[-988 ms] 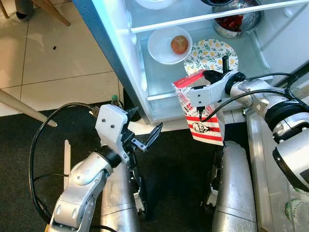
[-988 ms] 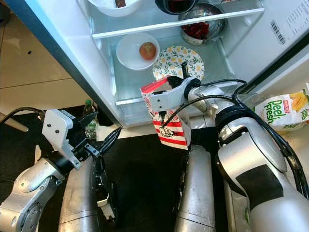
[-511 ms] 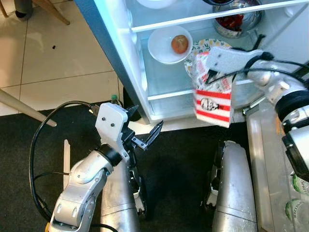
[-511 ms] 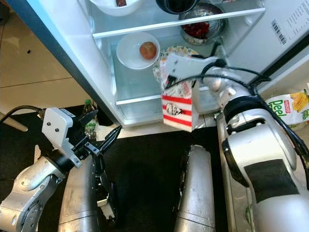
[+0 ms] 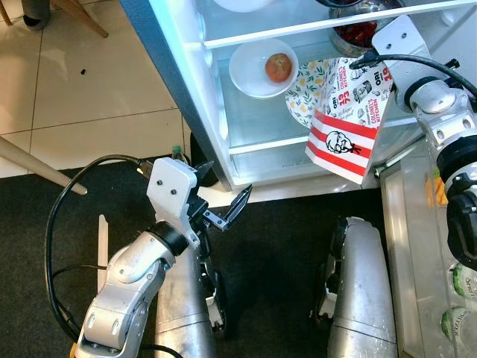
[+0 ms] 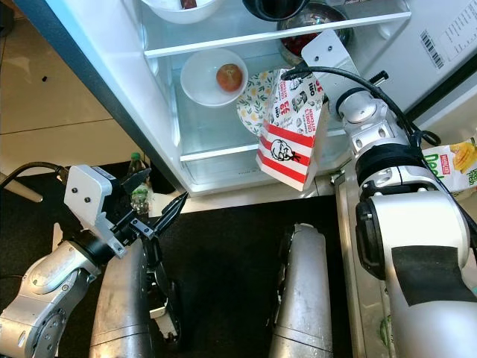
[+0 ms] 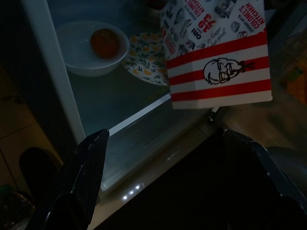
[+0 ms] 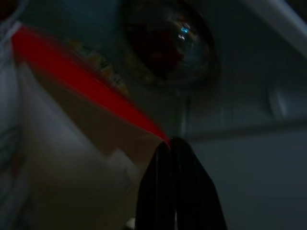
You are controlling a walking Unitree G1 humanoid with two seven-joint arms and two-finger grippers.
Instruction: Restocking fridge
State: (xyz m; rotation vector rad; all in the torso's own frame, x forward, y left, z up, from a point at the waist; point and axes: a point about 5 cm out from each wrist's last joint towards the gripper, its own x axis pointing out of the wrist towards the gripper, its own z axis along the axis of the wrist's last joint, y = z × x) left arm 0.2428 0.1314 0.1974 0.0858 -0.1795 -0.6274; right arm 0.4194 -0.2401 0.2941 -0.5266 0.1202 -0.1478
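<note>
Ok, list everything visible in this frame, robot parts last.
Fridge: one, white, open, ahead.
Bowl: one, white, holding a round fruit, lower shelf.
Plate: one, floral, lower shelf beside the bowl, partly behind the box.
Steel bowl: one, red food inside, back of the lower shelf.
Box: one, red-and-white striped, tilted at the shelf front.
Bottle: one, green cap, on the floor by the fridge.
Bag: one, green-and-yellow, far right.
Left gripper: open, low over dark mat.
Right gripper: shut on the box rim.

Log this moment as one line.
right tool: shut on KFC box, at fridge shelf | left tool: open, idle
</note>
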